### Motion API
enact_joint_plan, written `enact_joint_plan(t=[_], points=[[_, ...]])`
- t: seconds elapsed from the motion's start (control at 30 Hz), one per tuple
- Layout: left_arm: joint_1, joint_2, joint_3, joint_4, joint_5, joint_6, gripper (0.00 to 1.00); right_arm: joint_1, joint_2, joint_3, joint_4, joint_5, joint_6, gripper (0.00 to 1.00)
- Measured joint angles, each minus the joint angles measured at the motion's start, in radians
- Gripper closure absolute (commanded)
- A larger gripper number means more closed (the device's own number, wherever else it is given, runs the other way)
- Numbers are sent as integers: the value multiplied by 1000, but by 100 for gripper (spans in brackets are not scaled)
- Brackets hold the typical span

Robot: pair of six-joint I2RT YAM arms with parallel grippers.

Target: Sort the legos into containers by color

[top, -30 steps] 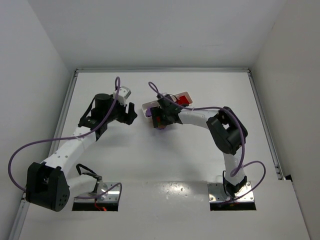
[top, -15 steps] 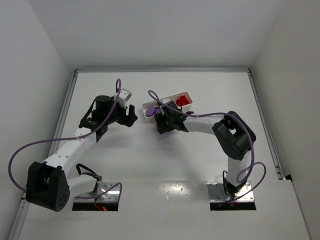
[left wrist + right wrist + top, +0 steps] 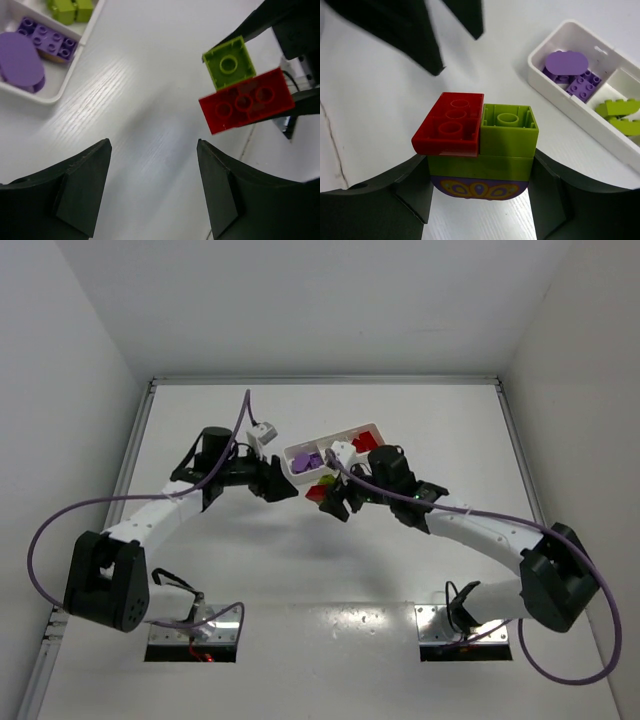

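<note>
My right gripper (image 3: 480, 164) is shut on a stuck-together stack of legos: a red brick (image 3: 451, 124) and a yellow-green brick (image 3: 508, 131) on a purple printed piece (image 3: 479, 189). In the top view the right gripper (image 3: 333, 502) holds the stack just in front of the white tray (image 3: 345, 432). My left gripper (image 3: 283, 485) is open and empty, just left of the stack. The left wrist view shows its open fingers (image 3: 80, 190), with the red brick (image 3: 246, 101) and the green brick (image 3: 229, 62) ahead. The tray's compartments hold purple legos (image 3: 580, 82), yellow-green legos (image 3: 620, 107) and red legos (image 3: 365, 443).
The tray's corner (image 3: 55, 95) lies at the upper left of the left wrist view, with purple pieces (image 3: 47, 40) inside. The left gripper's dark fingers (image 3: 415, 30) hang just beyond the stack in the right wrist view. White walls ring the table.
My right arm has swung out and lifted the stack from the table. My left gripper has moved right, close to the stack.
</note>
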Motion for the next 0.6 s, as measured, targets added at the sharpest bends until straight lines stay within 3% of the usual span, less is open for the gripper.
enact_joint_plan(t=[0.33,0.6], points=[[5,172,188,24,336,-110,25,-12,-82,-132,23,-92,-328,100],[-25,213,201,27,399,-149,25,-12,-86,-151,68,-64,-465,100]])
